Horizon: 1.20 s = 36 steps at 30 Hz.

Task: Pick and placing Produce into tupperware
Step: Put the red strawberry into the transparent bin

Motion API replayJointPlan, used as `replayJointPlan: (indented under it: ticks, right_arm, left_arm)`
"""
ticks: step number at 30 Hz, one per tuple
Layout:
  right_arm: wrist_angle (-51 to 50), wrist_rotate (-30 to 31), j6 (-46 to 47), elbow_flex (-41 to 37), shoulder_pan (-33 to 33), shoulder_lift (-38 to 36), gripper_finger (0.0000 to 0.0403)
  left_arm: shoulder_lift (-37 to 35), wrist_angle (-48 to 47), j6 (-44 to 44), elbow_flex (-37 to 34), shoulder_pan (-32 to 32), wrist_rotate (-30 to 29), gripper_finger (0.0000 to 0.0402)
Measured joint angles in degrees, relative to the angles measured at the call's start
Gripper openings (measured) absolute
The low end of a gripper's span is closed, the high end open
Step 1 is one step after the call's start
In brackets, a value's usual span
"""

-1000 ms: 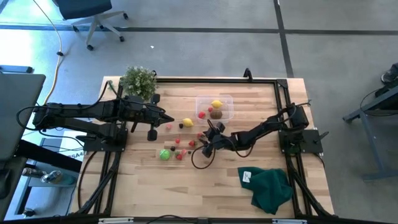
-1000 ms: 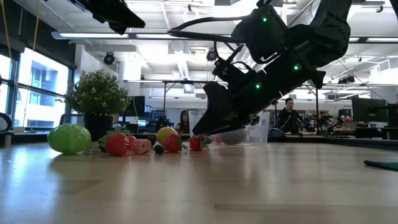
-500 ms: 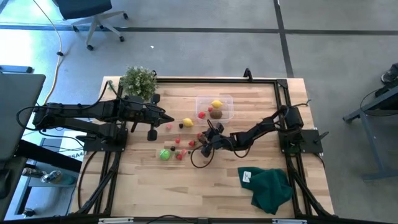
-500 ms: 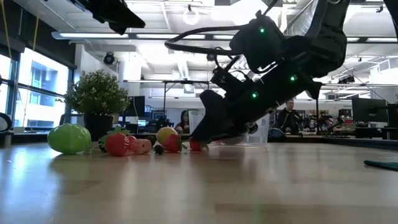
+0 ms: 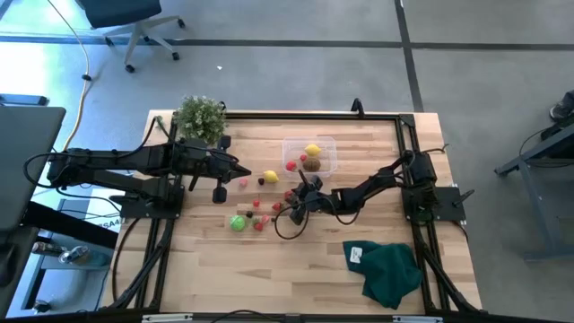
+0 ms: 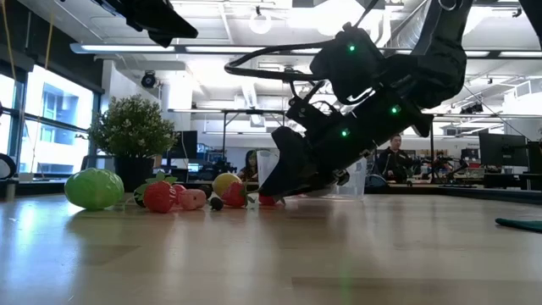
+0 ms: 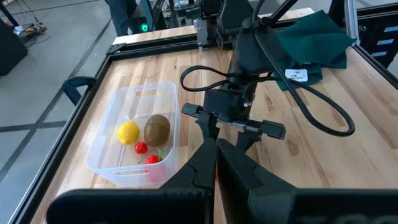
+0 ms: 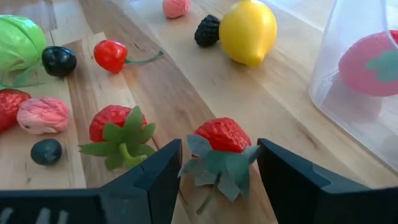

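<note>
The tupperware (image 5: pixel 310 154) sits toward the far edge of the bench (image 5: pixel 377 269), a little right of the middle, and already holds four pieces: a yellow lemon (image 7: pixel 128 132), a brown kiwi (image 7: pixel 157 129) and two small red ones. Most of the produce is left on the wood nearer the middle: a second lemon (image 8: pixel 247 31), a green cabbage (image 6: pixel 94 188), several strawberries, a cherry, dark berries and a pink piece. I'd judge the job less than half done.

The right gripper (image 8: pixel 217 163) is down at bench level just in front of the tub, its fingers about half open on either side of a strawberry (image 8: pixel 222 138), not yet closed on it.

The left gripper (image 5: pixel 235 170) waits above the bench by the potted plant (image 5: pixel 199 116) near the far left corner, fingers pressed together and holding nothing.
</note>
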Motion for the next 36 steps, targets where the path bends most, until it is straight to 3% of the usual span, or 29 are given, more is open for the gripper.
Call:
replayJointPlan:
  ticks: [13, 36]
  right_arm:
    - [-0.3, -0.9, 0.0, 0.0, 0.0, 0.0, 0.0163]
    - [1.9, -1.0, 0.0, 0.0, 0.0, 0.0, 0.0136]
  left_arm:
    - [0.0, 0.0, 0.0, 0.0, 0.0, 0.0, 0.0005]
    - [0.0, 0.0, 0.0, 0.0, 0.0, 0.0, 0.0005]
